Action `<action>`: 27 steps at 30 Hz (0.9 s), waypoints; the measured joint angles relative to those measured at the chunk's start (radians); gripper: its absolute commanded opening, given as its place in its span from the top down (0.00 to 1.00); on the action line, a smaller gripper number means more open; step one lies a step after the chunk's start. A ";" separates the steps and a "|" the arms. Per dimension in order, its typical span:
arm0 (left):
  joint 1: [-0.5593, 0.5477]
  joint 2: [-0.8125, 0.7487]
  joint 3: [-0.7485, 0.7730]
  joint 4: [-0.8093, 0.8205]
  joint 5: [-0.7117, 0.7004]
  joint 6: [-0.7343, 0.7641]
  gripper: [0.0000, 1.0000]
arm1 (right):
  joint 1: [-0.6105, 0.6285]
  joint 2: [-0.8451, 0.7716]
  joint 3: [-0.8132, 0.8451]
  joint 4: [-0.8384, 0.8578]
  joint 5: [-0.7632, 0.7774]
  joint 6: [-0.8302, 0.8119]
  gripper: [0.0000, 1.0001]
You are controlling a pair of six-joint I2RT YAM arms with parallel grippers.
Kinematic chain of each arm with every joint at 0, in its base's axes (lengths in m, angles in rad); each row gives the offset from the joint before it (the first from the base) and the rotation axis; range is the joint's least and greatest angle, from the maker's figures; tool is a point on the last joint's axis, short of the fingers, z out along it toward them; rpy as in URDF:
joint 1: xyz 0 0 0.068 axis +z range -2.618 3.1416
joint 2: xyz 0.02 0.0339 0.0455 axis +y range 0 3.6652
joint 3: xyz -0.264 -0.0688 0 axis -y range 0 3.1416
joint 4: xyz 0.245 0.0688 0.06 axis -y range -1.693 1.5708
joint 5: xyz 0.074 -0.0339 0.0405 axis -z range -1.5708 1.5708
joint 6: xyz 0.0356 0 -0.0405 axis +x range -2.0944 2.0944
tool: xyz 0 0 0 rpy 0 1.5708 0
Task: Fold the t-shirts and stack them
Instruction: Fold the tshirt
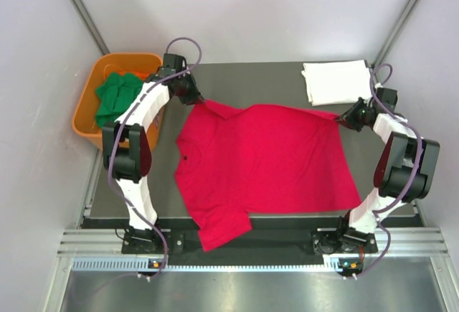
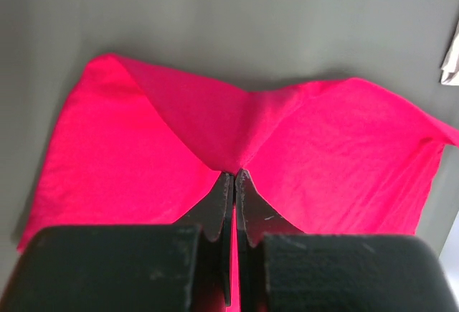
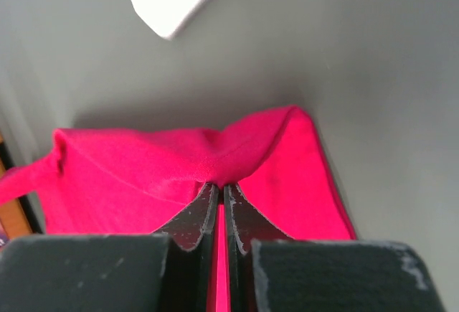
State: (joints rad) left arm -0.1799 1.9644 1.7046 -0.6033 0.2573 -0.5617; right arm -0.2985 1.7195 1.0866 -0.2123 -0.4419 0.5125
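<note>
While the left tool (image 2: 234, 174) and right tool (image 3: 219, 185) pinch the red t-shirt (image 1: 265, 161), a white t-shirt (image 1: 336, 82) lies nearby.

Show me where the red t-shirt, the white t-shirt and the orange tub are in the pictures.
red t-shirt (image 1: 265, 161): top view, middle of its body.
white t-shirt (image 1: 336, 82): top view, middle of the folded cloth.
orange tub (image 1: 129, 58): top view, its far rim.

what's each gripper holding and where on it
Both pinch the far edge of the red t-shirt: left gripper at its left corner, right gripper at its right corner.
</note>
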 measured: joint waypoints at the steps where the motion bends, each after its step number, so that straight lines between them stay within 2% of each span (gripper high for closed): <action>1: 0.000 -0.010 -0.005 -0.005 -0.002 0.003 1.00 | 0.000 -0.014 -0.005 -0.021 0.007 -0.006 1.00; 10: -0.007 -0.148 -0.057 -0.027 -0.043 0.035 1.00 | -0.008 -0.066 -0.023 -0.103 0.042 -0.024 1.00; 27: -0.019 -0.342 -0.359 -0.068 -0.068 0.077 1.00 | -0.014 -0.101 -0.105 -0.232 0.210 -0.019 1.00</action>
State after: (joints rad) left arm -0.1993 1.6222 1.3460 -0.6712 0.1894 -0.4847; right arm -0.3126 1.6180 0.9813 -0.4438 -0.2321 0.4934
